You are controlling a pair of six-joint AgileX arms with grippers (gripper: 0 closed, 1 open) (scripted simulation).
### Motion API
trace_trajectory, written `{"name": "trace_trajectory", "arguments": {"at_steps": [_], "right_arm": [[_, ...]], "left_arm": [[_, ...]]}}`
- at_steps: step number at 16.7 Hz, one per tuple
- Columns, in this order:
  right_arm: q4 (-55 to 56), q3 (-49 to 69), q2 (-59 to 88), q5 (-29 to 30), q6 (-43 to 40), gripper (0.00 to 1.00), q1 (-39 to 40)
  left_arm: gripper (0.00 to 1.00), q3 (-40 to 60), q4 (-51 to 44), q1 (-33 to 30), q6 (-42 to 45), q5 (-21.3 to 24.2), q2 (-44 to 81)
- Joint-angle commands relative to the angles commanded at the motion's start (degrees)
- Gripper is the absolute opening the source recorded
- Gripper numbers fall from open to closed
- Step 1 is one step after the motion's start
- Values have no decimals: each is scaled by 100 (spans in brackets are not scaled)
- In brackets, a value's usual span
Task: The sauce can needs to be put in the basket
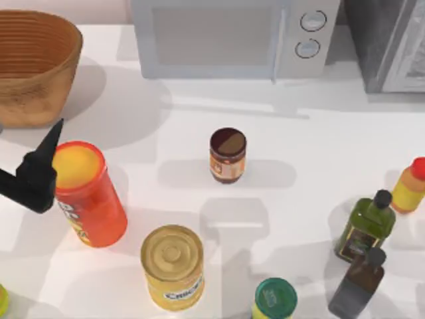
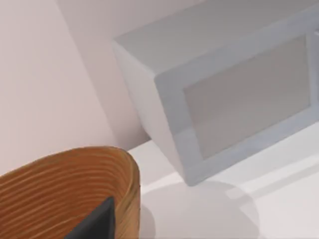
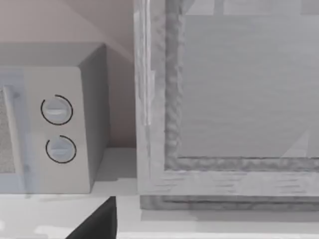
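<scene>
Can [image 1: 228, 155] stands upright mid-table, untouched, axis vertical. Left gripper [image 1: 40, 169] hangs at the left edge beside the red canister [image 1: 88, 194], nothing held; finger spread cannot be told. Can lies well to its right; basket [image 1: 34, 63] sits at back left, near this gripper. Left arm looks nearer, canister partly between.

The basket [image 2: 70, 191] fills the lower left of the frame, its ribbed tan wall curving up to a rounded rim. A dark fingertip [image 2: 97, 224] of the left claw pokes in at the bottom edge, overlapping the wicker. A grey microwave [image 2: 219, 99] sits tilted across the upper right on the white bench [image 2: 279, 199].
</scene>
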Motion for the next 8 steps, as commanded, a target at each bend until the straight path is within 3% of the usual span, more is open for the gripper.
{"name": "trace_trajectory", "arguments": {"at_steps": [8], "right_arm": [[0,0,0,0,0,100,0]], "left_arm": [[100,2828,-441,-767,2219,1853,5188]]}}
